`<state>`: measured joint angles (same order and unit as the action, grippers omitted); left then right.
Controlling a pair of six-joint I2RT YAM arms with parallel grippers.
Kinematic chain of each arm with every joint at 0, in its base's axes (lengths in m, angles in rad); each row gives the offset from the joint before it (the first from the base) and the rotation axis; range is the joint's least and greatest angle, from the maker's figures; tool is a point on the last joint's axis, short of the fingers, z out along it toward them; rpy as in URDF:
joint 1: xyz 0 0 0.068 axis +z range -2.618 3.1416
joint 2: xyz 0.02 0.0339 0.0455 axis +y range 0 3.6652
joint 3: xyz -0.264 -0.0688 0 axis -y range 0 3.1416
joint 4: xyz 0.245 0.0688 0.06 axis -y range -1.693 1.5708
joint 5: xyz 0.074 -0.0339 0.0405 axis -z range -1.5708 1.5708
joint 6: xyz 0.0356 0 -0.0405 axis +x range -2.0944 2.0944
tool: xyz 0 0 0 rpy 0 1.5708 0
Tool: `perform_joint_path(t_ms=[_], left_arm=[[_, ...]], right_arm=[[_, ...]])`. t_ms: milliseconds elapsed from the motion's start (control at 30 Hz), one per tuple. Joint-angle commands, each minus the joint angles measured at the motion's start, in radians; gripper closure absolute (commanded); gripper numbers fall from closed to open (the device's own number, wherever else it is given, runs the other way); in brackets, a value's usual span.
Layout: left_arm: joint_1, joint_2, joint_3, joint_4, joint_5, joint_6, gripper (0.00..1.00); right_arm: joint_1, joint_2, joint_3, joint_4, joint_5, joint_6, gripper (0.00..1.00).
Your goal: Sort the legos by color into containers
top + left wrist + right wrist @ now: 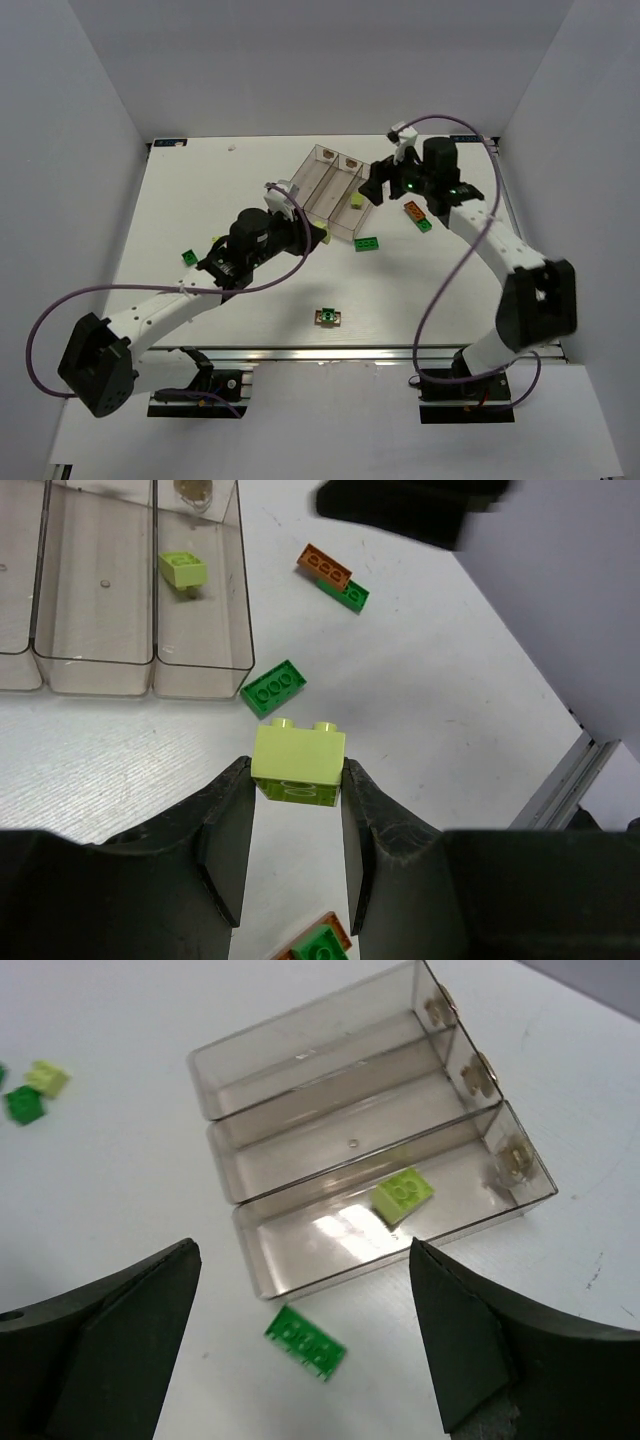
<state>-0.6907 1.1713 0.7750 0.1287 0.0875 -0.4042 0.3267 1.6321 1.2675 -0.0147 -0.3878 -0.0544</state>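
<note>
Left claw [297, 780]: clamped on a pale yellow-green lego [298, 765], one pad pressed on each side, studs facing away from my wrist. Just past the fingertips lies a flat green lego [273, 688], beside the end corner of the containers [200, 675], three clear bins joined as one tray. Farther ahead and to the right, an orange-brown lego [323, 565] touches a small green lego [350, 592] on the white table [200, 200]. Close under my wrist, an orange and green pair [320, 945] is only partly in view. Right claw [302, 1250]: jaws spread wide, gripping nothing, hanging above the tray's edge. Below it, in the bin nearest this claw, sits a second pale lego [403, 1192], tilted, towards the end with the tan mark. The two bins beyond hold no bricks that I can see.
</note>
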Motion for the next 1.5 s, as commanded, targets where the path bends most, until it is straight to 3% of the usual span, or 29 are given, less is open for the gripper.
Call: perform_joint_path(t_ms=[0, 100, 267, 300, 333, 467, 667, 733, 767, 833, 867, 900, 1200, 1467], left_arm=[[0.005, 0.050, 0.017, 0.035, 0.015, 0.016, 1.00], [0.005, 0.123, 0.065, 0.028, 0.012, 0.036, 1.00], [0.003, 0.215, 0.164, -0.017, -0.026, 0.061, 1.00], [0.003, 0.228, 0.194, -0.017, -0.031, 0.067, 1.00], [0.003, 0.252, 0.210, -0.012, -0.035, 0.082, 1.00], [0.003, 0.339, 0.289, 0.006, -0.072, 0.128, 1.00], [0.003, 0.531, 0.412, 0.087, -0.074, 0.159, 1.00], [0.003, 0.585, 0.479, 0.089, -0.081, 0.171, 1.00], [0.003, 0.637, 0.506, 0.085, -0.110, 0.177, 1.00], [0.005, 0.688, 0.556, 0.060, -0.135, 0.191, 1.00], [0.005, 0.714, 0.608, 0.052, -0.140, 0.192, 1.00], [0.005, 0.756, 0.633, 0.043, -0.141, 0.194, 1.00], [0.005, 0.880, 0.803, -0.023, -0.213, 0.211, 1.00], [0.005, 0.909, 0.820, -0.057, -0.229, 0.228, 0.98]], right_arm=[[-0.003, -0.217, -0.112, -0.089, -0.175, -0.061, 0.11], [-0.003, -0.386, -0.212, -0.125, -0.287, -0.032, 0.11], [-0.005, -0.648, -0.411, -0.042, -0.268, -0.037, 0.36], [-0.008, -0.716, -0.434, -0.036, -0.261, -0.050, 0.37], [-0.009, -0.742, -0.457, -0.013, -0.257, -0.055, 0.36], [-0.026, -0.807, -0.505, 0.039, -0.254, -0.032, 0.11], [-0.028, -0.821, -0.519, 0.048, -0.235, -0.059, 0.13], [-0.026, -0.827, -0.522, 0.052, -0.244, -0.056, 0.22], [-0.026, -0.827, -0.522, 0.055, -0.241, -0.055, 0.46], [-0.026, -0.831, -0.523, 0.062, -0.226, -0.044, 0.76], [-0.026, -0.833, -0.527, 0.067, -0.206, -0.038, 0.96], [-0.026, -0.831, -0.530, 0.071, -0.200, -0.036, 1.00], [-0.026, -0.822, -0.539, 0.084, -0.180, -0.027, 1.00], [-0.026, -0.821, -0.539, 0.090, -0.155, -0.019, 1.00]])
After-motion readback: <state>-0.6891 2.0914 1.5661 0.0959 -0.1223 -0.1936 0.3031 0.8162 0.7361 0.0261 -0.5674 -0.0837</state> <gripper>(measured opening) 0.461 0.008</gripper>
